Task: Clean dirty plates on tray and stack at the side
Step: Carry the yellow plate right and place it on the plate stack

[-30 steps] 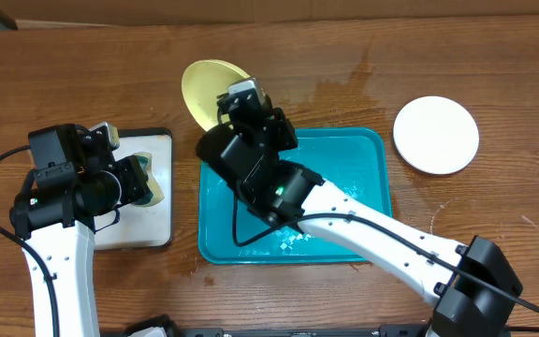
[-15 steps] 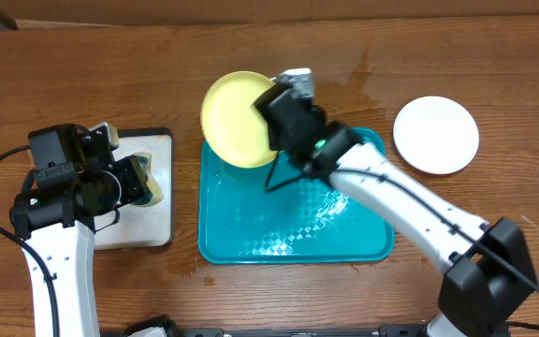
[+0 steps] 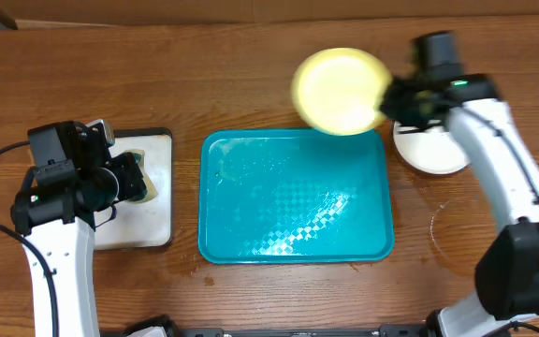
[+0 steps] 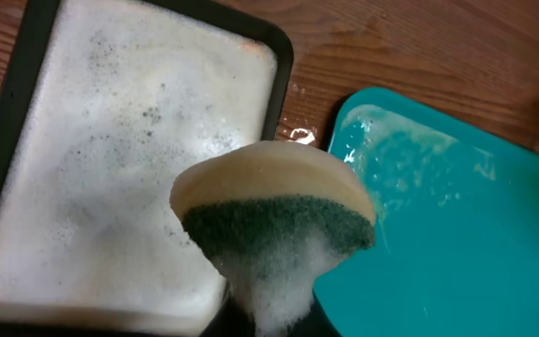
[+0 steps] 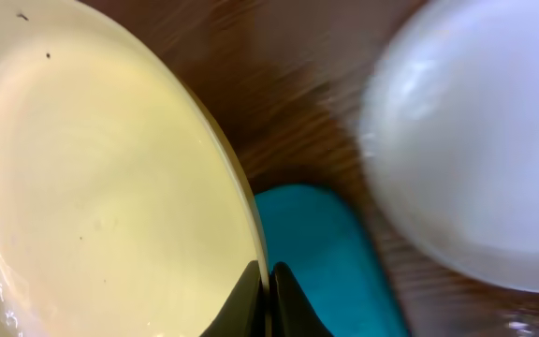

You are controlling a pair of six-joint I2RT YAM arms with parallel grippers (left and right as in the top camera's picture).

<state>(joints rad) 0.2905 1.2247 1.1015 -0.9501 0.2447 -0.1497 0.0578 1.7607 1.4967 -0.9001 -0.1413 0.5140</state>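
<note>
My right gripper (image 3: 388,101) is shut on the rim of the pale yellow-green plate (image 3: 341,91) and holds it in the air above the far right corner of the turquoise tray (image 3: 293,198). The right wrist view shows my fingers (image 5: 269,285) pinching the plate's edge (image 5: 101,187), with a white plate (image 5: 475,140) beyond. That white plate (image 3: 438,150) lies on the table right of the tray, partly under my arm. My left gripper (image 3: 129,178) is shut on a foamy yellow-and-green sponge (image 4: 274,220) over the black-rimmed tray (image 4: 110,159).
The black-rimmed tray (image 3: 152,201) with soapy white foam stands left of the turquoise tray. The turquoise tray holds no plates and is wet. A wet patch (image 3: 344,89) marks the table behind it.
My right arm has swung the yellow-green plate from the tray's far left corner to its far right corner, toward the white plate. The left arm has not moved.
</note>
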